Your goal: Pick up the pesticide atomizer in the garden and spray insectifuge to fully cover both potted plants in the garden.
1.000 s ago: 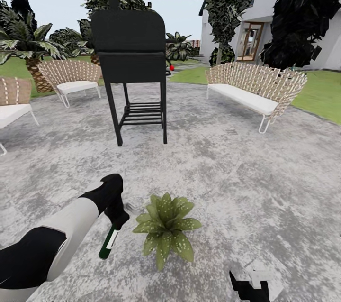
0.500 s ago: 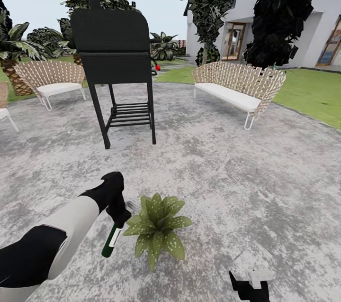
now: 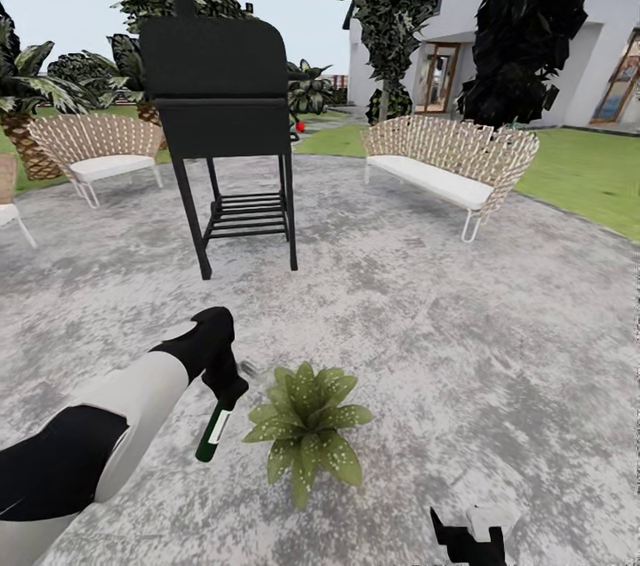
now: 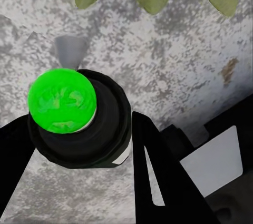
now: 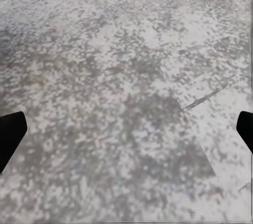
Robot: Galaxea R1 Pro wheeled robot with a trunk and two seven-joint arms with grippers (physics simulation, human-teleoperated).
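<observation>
Surrounding grey patio; lawn; chairs

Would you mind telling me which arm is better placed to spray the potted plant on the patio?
The left. Its gripper already holds the pesticide atomizer right beside the potted plant, while the right gripper is open and empty.

The patio paving is looking like rough, mottled grey stone. The pesticide atomizer is showing glossy dark-green plastic with a matt white label. The sofa is showing woven wicker, and the grill matt black metal.
</observation>
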